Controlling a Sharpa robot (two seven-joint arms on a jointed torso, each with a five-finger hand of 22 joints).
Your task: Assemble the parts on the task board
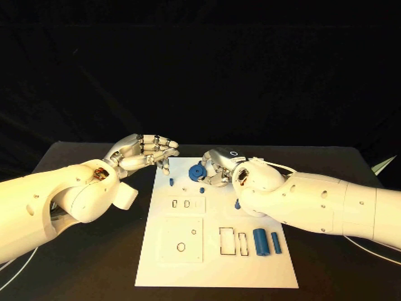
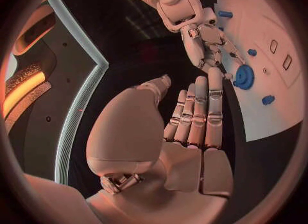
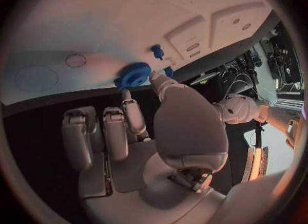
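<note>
You see the task board (image 1: 178,263) lying lengthwise on the black table (image 1: 83,157), between the two arms. At its far end a blue gear (image 1: 197,172) sits on the board, with small blue pegs (image 1: 171,181) just beside it. The right hand (image 1: 220,168) is at the gear: in the right wrist view the thumb and index fingertips meet the gear's edge (image 3: 133,75), while the other fingers (image 3: 106,131) are curled in short of it. You cannot tell whether the gear is truly pinched or only touched.

The left hand (image 1: 146,152) hovers at the board's far left corner, holding nothing; in the left wrist view its fingers (image 2: 199,111) lie straight and pressed side by side, the thumb (image 2: 157,85) a little apart.

Near end of the board: two blue cylinders (image 1: 265,242) lie side by side, just beside an outlined rectangular slot (image 1: 229,241). A raised square plate (image 1: 181,239) with a small oval hole sits left of that slot
</note>
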